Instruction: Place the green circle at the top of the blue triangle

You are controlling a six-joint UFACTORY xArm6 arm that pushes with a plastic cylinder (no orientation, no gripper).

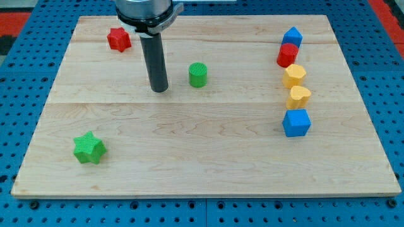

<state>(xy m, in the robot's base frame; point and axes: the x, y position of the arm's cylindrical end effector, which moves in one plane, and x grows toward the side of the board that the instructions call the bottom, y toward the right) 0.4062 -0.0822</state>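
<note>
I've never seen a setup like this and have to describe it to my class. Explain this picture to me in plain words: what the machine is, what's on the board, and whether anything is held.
There is one picture, from a single camera looking down at a slant on a wooden board that lies on a blue pegboard table. The dark rod coming down from the view's top belongs to a robot arm. It has no claw, so nothing is held; it only pushes blocks with its tip.

The tip rests just to the view's left of the green circle, apart from it. A red star sits at top left and a green star at bottom left. On the right, a column runs downward: the blue triangle, a red block, two yellow blocks and a blue cube.
</note>
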